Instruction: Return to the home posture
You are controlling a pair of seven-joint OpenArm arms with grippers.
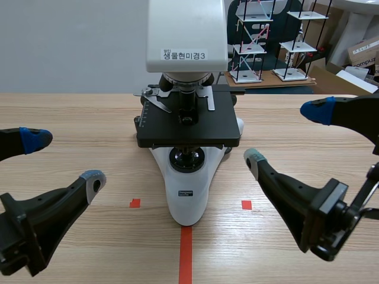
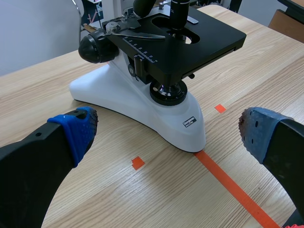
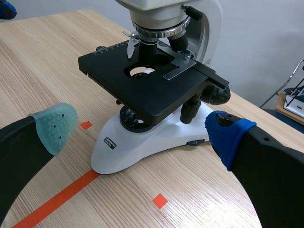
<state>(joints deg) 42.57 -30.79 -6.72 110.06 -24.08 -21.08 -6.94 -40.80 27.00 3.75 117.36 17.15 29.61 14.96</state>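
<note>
Microscope (image 1: 188, 125) centred between left gripper (image 1: 64, 159) and right gripper (image 1: 285, 134), apart from both; each spread wide, holding nothing.

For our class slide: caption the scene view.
Open left gripper and open right gripper flank a white microscope on the wooden table.

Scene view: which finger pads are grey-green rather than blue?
On the left gripper, the pad nearer the microscope; on the right gripper, likewise the nearer pad. Both outer pads are blue.
</note>
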